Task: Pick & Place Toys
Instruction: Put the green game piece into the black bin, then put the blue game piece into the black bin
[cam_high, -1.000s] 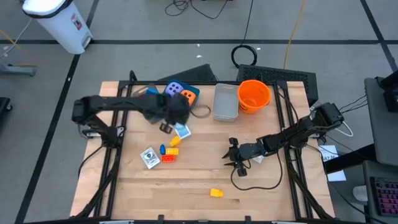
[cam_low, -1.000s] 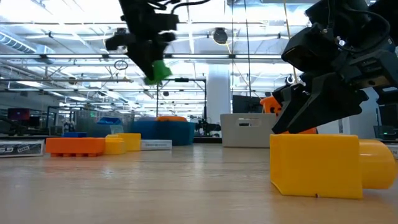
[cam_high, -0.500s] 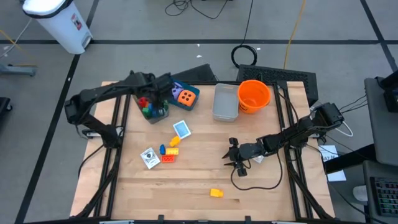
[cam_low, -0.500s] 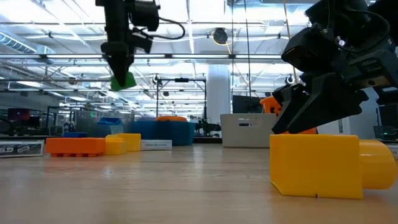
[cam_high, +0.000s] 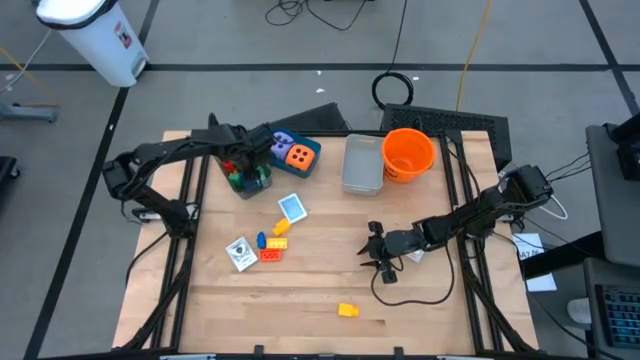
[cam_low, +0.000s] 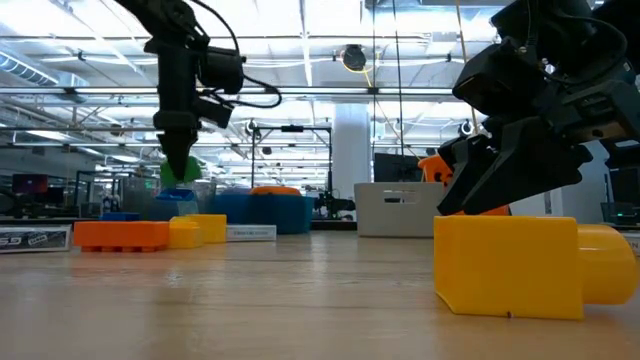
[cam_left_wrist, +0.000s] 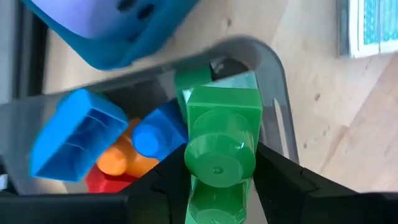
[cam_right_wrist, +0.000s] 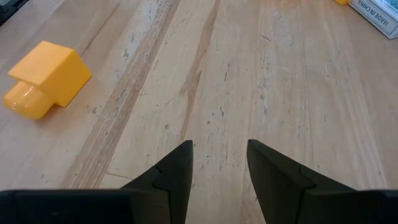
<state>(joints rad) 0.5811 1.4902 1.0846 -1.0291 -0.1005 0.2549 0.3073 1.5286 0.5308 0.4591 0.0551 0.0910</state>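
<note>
My left tool (cam_left_wrist: 219, 186) grips the green brick (cam_left_wrist: 221, 140), long axis pointing down, directly over the clear bin (cam_high: 247, 177) of bricks. Right tool (cam_right_wrist: 216, 165) sits part open, empty, well apart from the bin, above the bench (cam_high: 320, 300).

Glossy plastic green brick (cam_left_wrist: 221, 146); matt, grainy wooden table (cam_right_wrist: 298, 93); clear plastic bin (cam_left_wrist: 273, 81).

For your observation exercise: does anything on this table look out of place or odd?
Nothing looks damaged or spilled. One yellow brick lies alone near the table's front edge, far from the other loose toys. The left gripper holds a green brick over the clear container.
</note>
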